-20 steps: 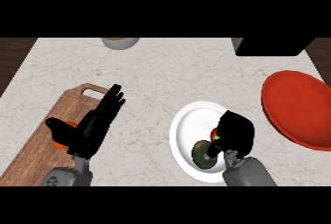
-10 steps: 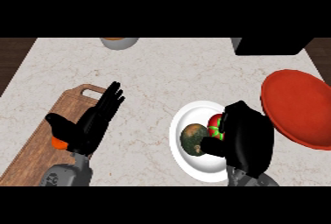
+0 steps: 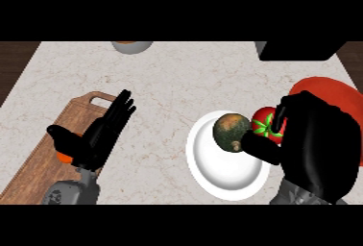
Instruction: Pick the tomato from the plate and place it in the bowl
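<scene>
Taking the white plate (image 3: pixel 227 178) as the mark: nearest, on its right side, the right robot hand (image 3: pixel 315 144) curls round the red tomato (image 3: pixel 265 121), which sits at the plate's upper right rim, seemingly lifted, though the view does not settle that. Touching the tomato's left, over the plate, is a mottled green-brown fruit (image 3: pixel 232 131). Well left of the plate, the left robot hand (image 3: pixel 99 134) rests open, fingers straight, over a wooden cutting board (image 3: pixel 50 153). Right of the plate and beyond lies the red bowl (image 3: pixel 330 91). Farthest, up-left on the desk (image 3: pixel 184 72), stands a grey cup (image 3: pixel 132 45).
</scene>
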Motion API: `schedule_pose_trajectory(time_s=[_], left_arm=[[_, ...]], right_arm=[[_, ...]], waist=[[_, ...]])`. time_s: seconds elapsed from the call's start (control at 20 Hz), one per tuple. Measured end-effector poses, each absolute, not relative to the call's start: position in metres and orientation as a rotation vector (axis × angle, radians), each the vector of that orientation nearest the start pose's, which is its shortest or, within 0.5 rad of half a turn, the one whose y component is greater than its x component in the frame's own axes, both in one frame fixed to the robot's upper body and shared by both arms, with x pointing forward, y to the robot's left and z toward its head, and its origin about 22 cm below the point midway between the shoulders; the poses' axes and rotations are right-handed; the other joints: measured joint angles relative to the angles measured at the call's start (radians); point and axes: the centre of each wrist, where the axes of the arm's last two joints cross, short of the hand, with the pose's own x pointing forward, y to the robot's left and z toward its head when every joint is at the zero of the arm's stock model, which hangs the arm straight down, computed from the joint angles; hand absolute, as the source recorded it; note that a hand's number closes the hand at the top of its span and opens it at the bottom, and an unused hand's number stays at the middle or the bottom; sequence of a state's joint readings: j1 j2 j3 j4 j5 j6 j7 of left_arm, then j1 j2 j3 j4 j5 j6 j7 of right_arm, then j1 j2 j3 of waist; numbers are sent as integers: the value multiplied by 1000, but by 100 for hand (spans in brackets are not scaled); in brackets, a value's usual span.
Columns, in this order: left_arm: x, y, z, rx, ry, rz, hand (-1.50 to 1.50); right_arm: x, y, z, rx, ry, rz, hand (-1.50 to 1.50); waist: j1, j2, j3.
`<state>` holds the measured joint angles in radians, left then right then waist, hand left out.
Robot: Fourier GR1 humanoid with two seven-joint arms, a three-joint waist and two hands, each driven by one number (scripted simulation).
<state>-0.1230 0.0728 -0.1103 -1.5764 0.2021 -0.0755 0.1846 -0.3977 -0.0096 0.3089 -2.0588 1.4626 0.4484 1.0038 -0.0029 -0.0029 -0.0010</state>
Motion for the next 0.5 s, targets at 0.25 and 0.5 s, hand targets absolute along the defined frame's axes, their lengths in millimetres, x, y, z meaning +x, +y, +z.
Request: schedule_pose_trajectory(time_s=[0.25, 0.5], left_arm=[[267, 206, 26, -272, -1477, -123, 0], [264, 203, 29, -269, -1483, -128, 0]], right_arm=[[244, -157, 203, -1499, -1107, 502, 150], [265, -200, 208, -1504, -1065, 435, 150]], waist=[[2, 2, 1], [4, 3, 1]])
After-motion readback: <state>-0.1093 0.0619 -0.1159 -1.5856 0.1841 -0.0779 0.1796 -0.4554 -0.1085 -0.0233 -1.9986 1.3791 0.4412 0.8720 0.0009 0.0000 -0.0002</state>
